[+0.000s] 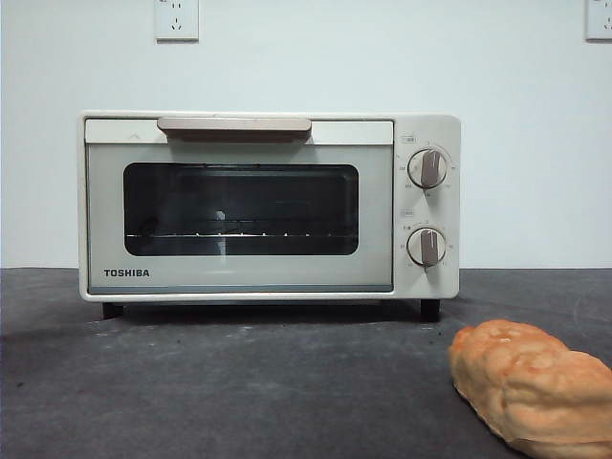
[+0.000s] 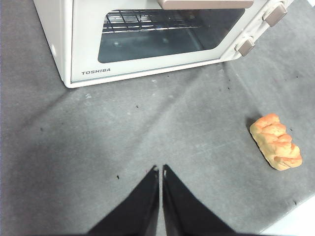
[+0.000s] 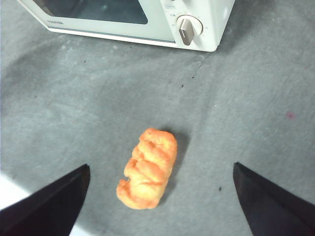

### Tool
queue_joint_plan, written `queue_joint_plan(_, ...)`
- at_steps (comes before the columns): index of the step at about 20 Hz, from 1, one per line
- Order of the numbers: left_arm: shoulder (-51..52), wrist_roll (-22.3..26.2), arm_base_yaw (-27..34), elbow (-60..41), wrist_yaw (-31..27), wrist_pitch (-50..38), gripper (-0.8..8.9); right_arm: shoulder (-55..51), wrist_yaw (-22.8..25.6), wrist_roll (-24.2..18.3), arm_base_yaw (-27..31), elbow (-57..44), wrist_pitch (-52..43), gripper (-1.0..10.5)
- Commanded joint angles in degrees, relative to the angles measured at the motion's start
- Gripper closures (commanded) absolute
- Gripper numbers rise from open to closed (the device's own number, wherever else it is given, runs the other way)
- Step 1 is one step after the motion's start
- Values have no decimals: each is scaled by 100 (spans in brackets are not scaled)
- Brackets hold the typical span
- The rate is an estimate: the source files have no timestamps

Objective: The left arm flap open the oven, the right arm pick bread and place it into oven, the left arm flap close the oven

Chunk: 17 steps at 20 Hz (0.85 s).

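The cream-white TOSHIBA oven (image 1: 268,206) stands on the dark grey mat with its glass door closed, beige bar handle (image 1: 234,127) on top and two knobs at its right. It also shows in the left wrist view (image 2: 147,39) and the right wrist view (image 3: 147,19). The golden-orange bread (image 1: 531,387) lies on the mat in front of the oven's right side. My left gripper (image 2: 161,169) is shut and empty, above the mat in front of the oven. My right gripper (image 3: 161,169) is open wide, above the bread (image 3: 147,168). Neither arm shows in the front view.
The mat (image 1: 239,382) runs from the oven's feet to the near edge. A white wall with two sockets (image 1: 177,19) stands behind the oven. The mat's pale edge shows in the left wrist view (image 2: 295,226).
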<state>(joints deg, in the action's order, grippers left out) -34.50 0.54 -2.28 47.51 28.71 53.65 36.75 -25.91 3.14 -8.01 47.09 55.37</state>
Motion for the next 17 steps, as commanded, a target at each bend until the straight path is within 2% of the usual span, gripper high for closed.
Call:
queue_joint_plan(1, -28, 50, -7, 120, 28, -52, 795, 26, -20, 295, -175, 85, 39, 481)
queue_joint_plan(5, -28, 48, -7, 120, 28, -55, 795, 26, 68, 732, -647, -208, -87, 481)
queue_joint_plan(9, -24, 50, -7, 120, 28, -55, 795, 35, 247, 1434, -1381, -955, -918, 481)
queue_joint_plan(14, -24, 50, -7, 120, 28, -55, 795, 435, 1270, 2120, -2636, -1683, -1910, 481)
queue_joint_plan(17, -26, 50, -7, 120, 28, -55, 795, 1040, 2216, 2330, -3305, -1727, -2328, 481)
